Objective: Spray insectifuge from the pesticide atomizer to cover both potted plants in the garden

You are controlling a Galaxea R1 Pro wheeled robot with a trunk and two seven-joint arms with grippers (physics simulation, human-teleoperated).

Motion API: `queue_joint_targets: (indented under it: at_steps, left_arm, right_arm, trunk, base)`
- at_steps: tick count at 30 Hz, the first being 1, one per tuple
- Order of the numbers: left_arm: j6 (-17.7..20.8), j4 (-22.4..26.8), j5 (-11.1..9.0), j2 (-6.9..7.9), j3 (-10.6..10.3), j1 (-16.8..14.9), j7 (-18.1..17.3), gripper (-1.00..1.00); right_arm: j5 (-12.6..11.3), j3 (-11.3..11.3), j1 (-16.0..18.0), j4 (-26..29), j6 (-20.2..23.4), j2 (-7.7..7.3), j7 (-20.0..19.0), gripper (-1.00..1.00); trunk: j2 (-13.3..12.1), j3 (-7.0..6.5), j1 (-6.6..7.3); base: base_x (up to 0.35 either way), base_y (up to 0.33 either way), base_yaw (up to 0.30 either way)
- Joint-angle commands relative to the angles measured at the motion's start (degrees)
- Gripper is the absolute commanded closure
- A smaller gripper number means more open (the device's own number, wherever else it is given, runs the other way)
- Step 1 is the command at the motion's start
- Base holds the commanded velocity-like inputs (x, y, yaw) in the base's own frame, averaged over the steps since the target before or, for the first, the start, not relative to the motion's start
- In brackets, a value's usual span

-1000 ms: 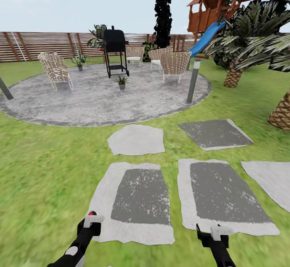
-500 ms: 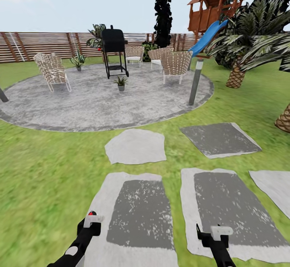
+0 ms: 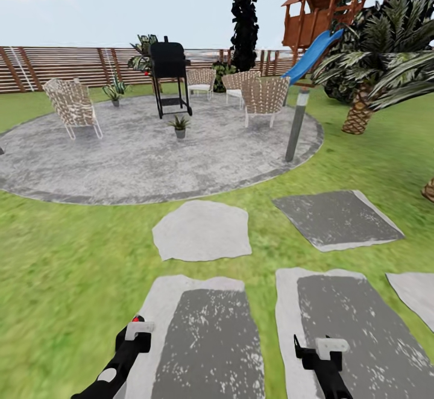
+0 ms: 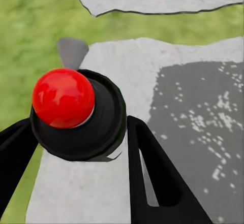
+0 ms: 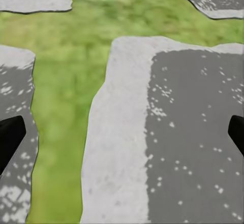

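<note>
The pesticide atomizer [image 4: 63,98] shows its red top and dark body between the two black fingers of my left gripper [image 4: 76,148], which is shut on it. In the head view that left gripper [image 3: 137,328] hangs low over a stepping stone, with the atomizer's red top [image 3: 138,319] just peeking out. My right gripper [image 3: 316,346] is open and holds nothing; its fingers stand wide apart over another stone [image 5: 152,132]. Two potted plants stand far ahead on the stone patio: one [image 3: 179,125] in front of the grill, the other [image 3: 114,93] near the fence.
A black grill [image 3: 169,67] stands on the round grey patio [image 3: 150,152], among wicker chairs [image 3: 71,105]. A grey post [image 3: 296,125] marks the patio's right edge. Palms [image 3: 367,79] and a wooden playhouse [image 3: 337,1] rise at the right. Stepping stones [image 3: 202,230] lie in the lawn ahead.
The whole view has shifted: the camera has advanced toward the patio, so the stepping stones sit lower in the picture. Both arms keep their pose, the left still holding the atomizer.
</note>
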State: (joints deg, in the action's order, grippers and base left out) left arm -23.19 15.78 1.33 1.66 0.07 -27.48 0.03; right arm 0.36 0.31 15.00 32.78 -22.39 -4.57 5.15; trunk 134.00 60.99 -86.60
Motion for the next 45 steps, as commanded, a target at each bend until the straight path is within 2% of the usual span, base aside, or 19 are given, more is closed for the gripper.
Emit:
queue_joint_targets:
  at_steps: [1,9,45]
  left_arm:
    - [-0.2,0.0,0.1,0.01,0.0,0.0,0.0,1.0]
    - [-0.2,0.0,0.1,0.01,0.0,0.0,0.0,1.0]
    - [-0.2,0.2,0.2,0.01,0.0,0.0,-0.1,1.0]
  right_arm:
    - [0.1,0.0,0.0,-0.1,-0.2,0.0,0.2,-1.0]
    - [0.2,0.1,0.0,-1.6,-0.2,0.0,0.0,-1.0]
    - [0.2,0.1,0.0,-1.7,-0.2,0.0,0.0,-1.0]
  trunk:
    - [0.0,0.05,-0.03]
    - [0.0,0.05,-0.03]
    - [0.0,0.05,-0.03]
  base:
    - [0.339,0.0,0.0]
    - [0.339,0.0,0.0]
    - [0.339,0.0,0.0]
